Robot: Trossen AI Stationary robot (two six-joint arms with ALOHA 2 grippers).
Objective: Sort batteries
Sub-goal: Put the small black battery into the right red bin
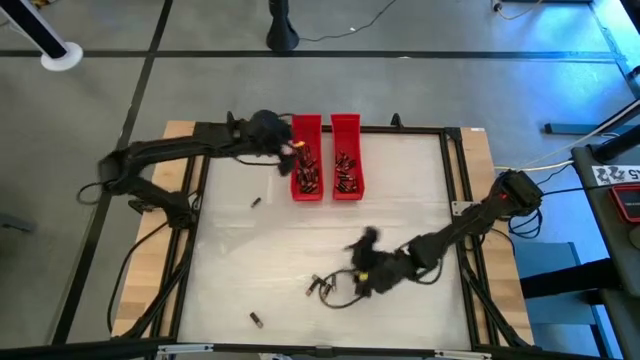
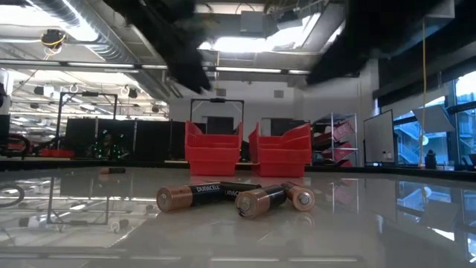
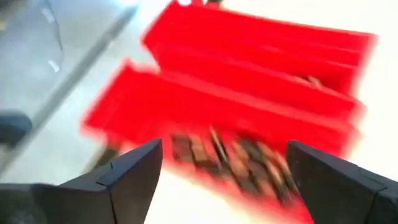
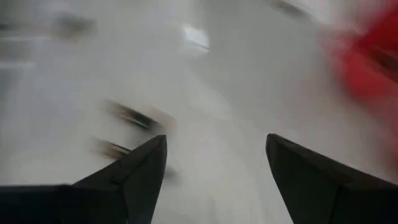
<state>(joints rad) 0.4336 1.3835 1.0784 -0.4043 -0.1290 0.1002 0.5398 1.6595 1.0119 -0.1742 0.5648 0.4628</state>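
Left gripper point(image 1: 287, 148) over left red tray point(image 1: 306, 190), fingers wide apart, nothing held. Right gripper point(image 1: 362, 262) near front of table point(image 1: 400, 215), spread wide, empty, beside loose batteries point(image 1: 320, 286). More batteries inside both trays; strays at left and front.

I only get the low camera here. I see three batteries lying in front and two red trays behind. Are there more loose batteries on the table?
Observer: Yes, one lone battery lies left of the left red tray, another near the front edge.
Operator: Are the trays empty?
Observer: No, both hold batteries.
Operator: Where are the arms?
Observer: The left gripper hangs open over the left tray; the right gripper, open, is beside the front cluster.
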